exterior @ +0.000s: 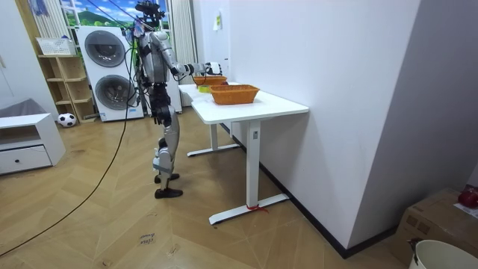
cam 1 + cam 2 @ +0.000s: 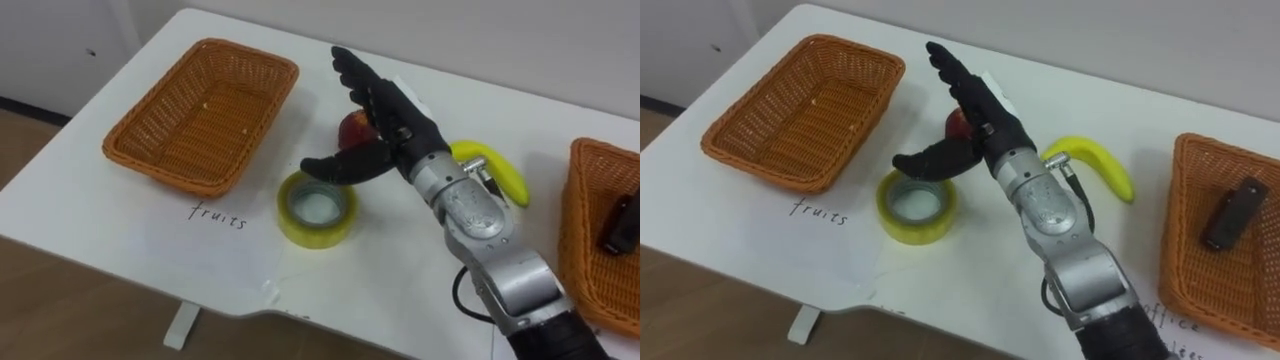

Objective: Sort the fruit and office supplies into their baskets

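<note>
A red apple (image 2: 352, 128) lies mid-table, partly hidden behind my right hand (image 2: 388, 112). That hand is open just above it, fingers straight and pointing to the far edge, thumb spread out over a yellow tape roll (image 2: 317, 208). A banana (image 2: 500, 170) lies to the right of my wrist. The empty wicker basket (image 2: 200, 120) at the left has "fruits" written on the table before it. The wicker basket (image 2: 590, 250) at the right holds a dark oblong object (image 2: 622, 222). In the room view I stand at the table's long side, one arm reaching over it.
The white table's near edge (image 2: 230, 300) runs close below the tape roll. A wall stands behind the table's far edge. In the room view, washing machines (image 1: 108, 71) and a shelf stand behind me on the wooden floor.
</note>
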`<state>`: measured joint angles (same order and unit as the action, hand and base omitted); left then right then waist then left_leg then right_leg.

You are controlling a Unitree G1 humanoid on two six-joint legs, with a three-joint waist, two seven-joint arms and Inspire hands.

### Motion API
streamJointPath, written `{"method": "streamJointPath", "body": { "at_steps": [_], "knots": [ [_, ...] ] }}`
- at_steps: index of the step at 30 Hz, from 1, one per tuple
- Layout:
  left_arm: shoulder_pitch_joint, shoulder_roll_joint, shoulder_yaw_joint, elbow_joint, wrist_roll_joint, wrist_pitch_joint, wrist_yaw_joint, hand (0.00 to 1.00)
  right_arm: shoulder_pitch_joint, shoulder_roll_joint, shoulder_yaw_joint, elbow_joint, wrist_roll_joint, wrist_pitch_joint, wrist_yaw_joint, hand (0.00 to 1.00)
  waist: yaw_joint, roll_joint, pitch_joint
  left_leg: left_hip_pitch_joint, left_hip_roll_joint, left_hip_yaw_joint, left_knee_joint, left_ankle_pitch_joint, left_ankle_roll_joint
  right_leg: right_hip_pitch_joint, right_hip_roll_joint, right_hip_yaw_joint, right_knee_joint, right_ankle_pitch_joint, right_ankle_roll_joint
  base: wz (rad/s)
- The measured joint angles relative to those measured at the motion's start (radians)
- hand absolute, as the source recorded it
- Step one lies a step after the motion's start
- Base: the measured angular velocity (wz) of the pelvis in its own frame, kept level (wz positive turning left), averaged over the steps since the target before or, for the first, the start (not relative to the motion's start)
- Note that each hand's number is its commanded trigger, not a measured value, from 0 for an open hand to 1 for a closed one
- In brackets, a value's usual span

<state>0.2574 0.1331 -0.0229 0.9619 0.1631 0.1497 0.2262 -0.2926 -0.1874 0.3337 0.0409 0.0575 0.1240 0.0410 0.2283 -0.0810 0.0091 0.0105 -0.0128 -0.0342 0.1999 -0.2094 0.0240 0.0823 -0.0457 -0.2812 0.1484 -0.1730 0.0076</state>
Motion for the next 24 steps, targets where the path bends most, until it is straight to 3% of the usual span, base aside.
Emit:
{"method": "streamJointPath", "body": {
  "at_steps": [5, 24],
  "knots": [
    [0.001, 0.0, 0.001, 0.0, 0.008, 0.004, 0.0, 0.0, 0.0, -0.001, 0.0, 0.004, -0.05, 0.0, -0.009, 0.0, 0.001, -0.002, 0.001, -0.005, 0.0, 0.0, 0.0, 0.001, 0.001, -0.002, -0.003, -0.02, 0.001, 0.0, 0.001, 0.0],
    [-0.002, -0.003, 0.01, 0.0, 0.028, 0.007, -0.002, 0.0, 0.0, -0.004, 0.044, 0.097, -0.148, 0.005, -0.007, 0.0, 0.022, -0.007, -0.0015, -0.004, -0.001, 0.001, 0.0, 0.001, 0.001, 0.004, -0.003, -0.022, 0.002, -0.001, 0.001, 0.0]
  ]
}}
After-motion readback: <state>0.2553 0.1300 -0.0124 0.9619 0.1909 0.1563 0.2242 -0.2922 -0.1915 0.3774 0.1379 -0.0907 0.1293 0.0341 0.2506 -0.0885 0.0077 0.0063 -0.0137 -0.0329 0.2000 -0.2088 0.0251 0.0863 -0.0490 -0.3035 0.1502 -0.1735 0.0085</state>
